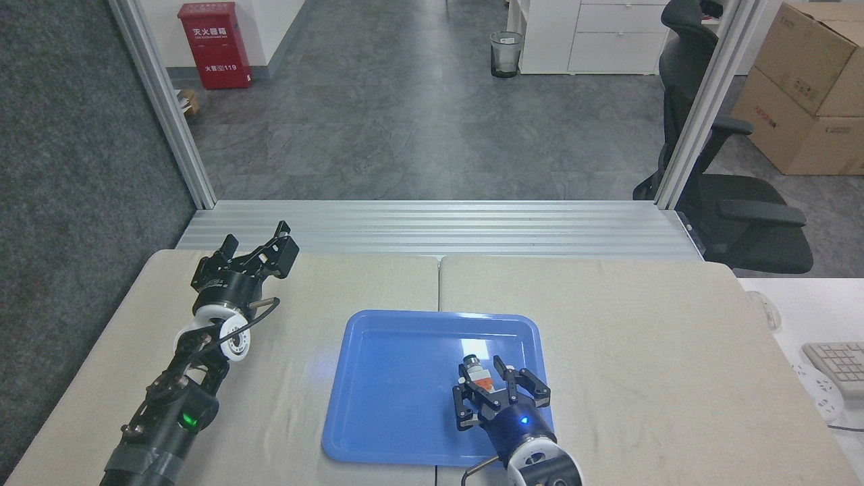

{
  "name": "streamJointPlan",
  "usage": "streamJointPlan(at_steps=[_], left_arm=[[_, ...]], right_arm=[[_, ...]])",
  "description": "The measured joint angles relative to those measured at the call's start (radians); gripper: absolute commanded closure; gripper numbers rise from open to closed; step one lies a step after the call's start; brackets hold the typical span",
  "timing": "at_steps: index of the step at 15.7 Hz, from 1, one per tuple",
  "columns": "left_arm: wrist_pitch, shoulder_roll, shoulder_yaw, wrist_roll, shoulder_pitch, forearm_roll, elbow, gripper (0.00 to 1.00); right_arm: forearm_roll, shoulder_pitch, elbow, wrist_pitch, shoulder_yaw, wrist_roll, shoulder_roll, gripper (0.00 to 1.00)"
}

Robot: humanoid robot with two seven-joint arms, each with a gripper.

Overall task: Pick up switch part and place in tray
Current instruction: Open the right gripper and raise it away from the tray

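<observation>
The blue tray (378,405) lies in the middle of the table near its front edge. Over the tray's right part, my right gripper (482,370) is open around the switch part (476,373), whose orange middle and silver collar show between the fingers, cap end pointing away from me. Whether the part touches the tray floor I cannot tell. At the table's far left corner, my left gripper (258,239) stands open and holds nothing, well apart from the tray.
The beige table (641,324) has a seam down its middle. A white desk with a keyboard (837,361) adjoins on the right. Beyond the far edge are an aluminium rail, an office chair (729,196) and cardboard boxes.
</observation>
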Motion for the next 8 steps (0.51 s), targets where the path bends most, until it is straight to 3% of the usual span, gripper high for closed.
streamJointPlan(at_steps=[5,8], left_arm=[[0.000,0.000,0.000,0.000,0.000,0.000,0.000,0.00],[0.000,0.000,0.000,0.000,0.000,0.000,0.000,0.00]], right_arm=[[0.008,-0.100,0.019,0.007,-0.083,-0.062,0.005,0.02],[0.007,-0.157,0.029,0.007,-0.158,-0.131,-0.052,0.01]])
